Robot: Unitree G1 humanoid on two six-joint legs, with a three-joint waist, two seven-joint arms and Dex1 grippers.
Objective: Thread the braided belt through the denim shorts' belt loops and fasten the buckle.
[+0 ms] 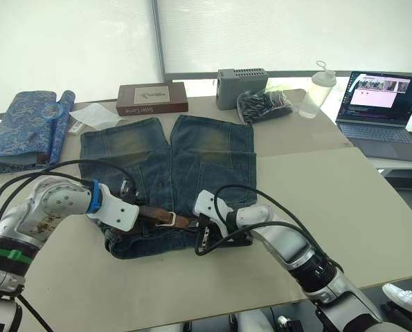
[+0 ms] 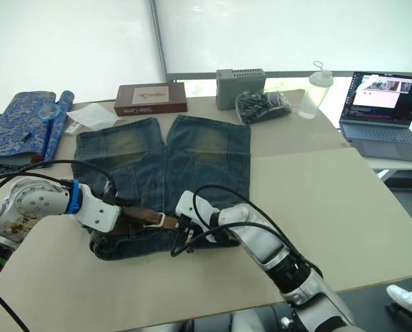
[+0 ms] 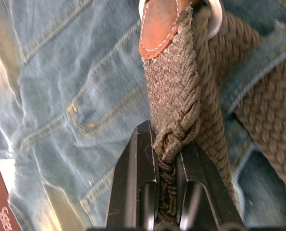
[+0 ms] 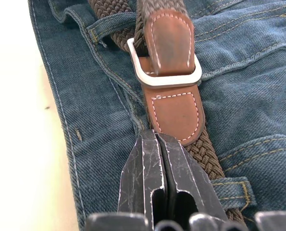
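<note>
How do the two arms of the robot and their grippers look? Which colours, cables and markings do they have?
Both arms are silver-grey metal with white wrist housings and loose black cables looping over them. The left arm carries a blue ring at the wrist and a green band further up. The left gripper and right gripper each have two black, scratched fingers.

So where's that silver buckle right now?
The buckle lies on the denim shorts' waistband, at their near edge, between the two pincers.
</note>
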